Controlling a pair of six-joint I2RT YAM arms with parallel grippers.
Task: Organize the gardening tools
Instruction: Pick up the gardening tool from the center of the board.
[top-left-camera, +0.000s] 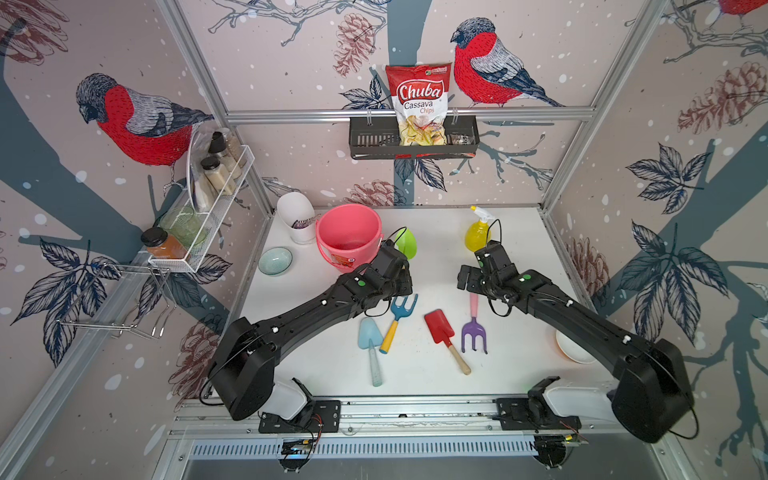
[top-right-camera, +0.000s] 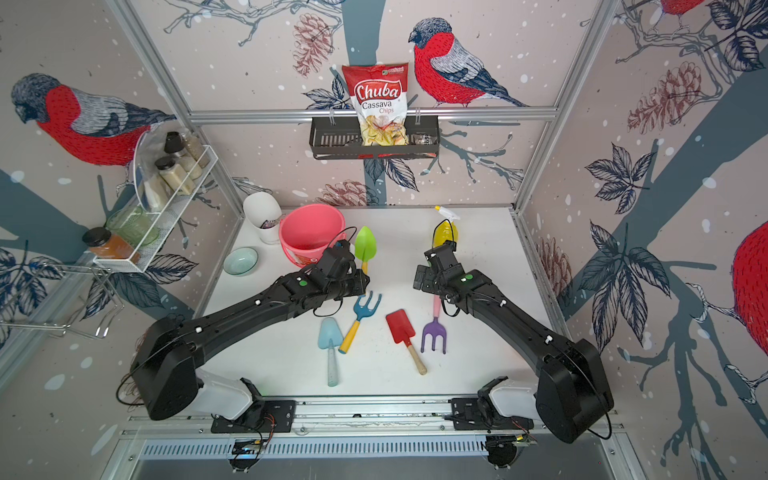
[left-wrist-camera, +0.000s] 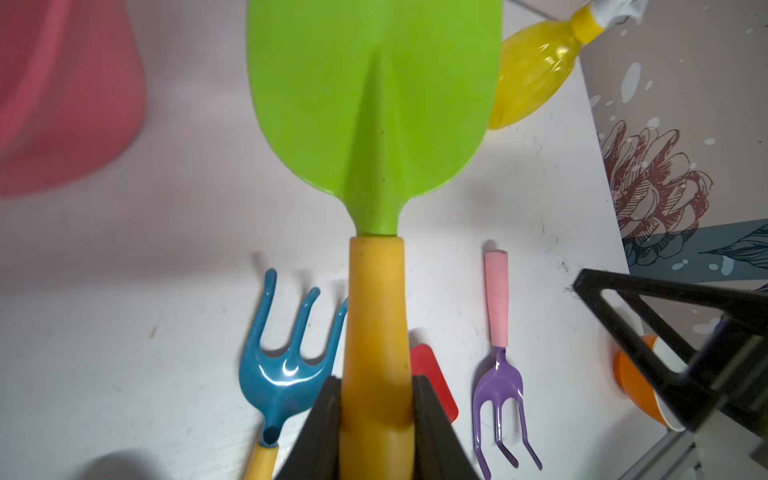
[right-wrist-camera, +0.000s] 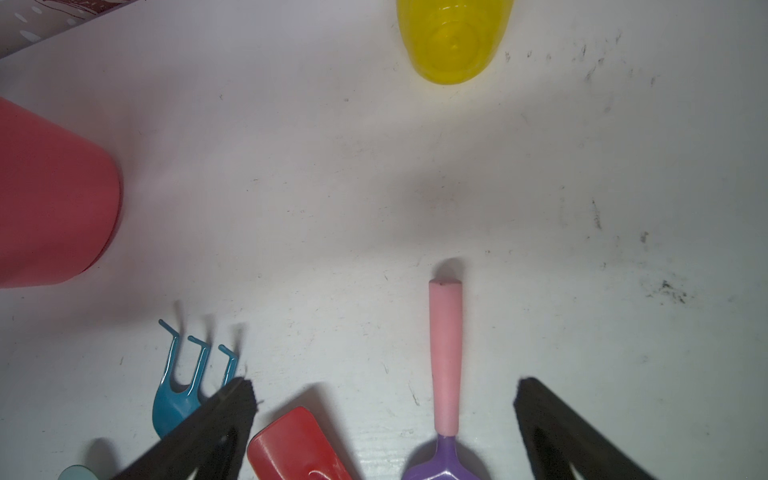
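Observation:
My left gripper (left-wrist-camera: 376, 384) is shut on the yellow handle of the green trowel (top-left-camera: 406, 243), held above the table just right of the pink bucket (top-left-camera: 349, 237). My right gripper (right-wrist-camera: 384, 395) stands open, with nothing between its fingers, above the pink handle of the purple-pink fork (top-left-camera: 473, 328). On the table in front lie the light-blue trowel (top-left-camera: 370, 337), the blue-yellow fork (top-left-camera: 399, 312) and the red wooden-handled shovel (top-left-camera: 441, 329). The yellow spray bottle (top-left-camera: 478, 232) stands at the back right, behind my right wrist.
A white cup (top-left-camera: 296, 216) and a pale bowl (top-left-camera: 275, 261) sit left of the bucket. An orange and white bowl (top-left-camera: 571, 349) lies partly under my right arm. A wire rack (top-left-camera: 208, 216) and a black shelf (top-left-camera: 413, 143) hang on the walls.

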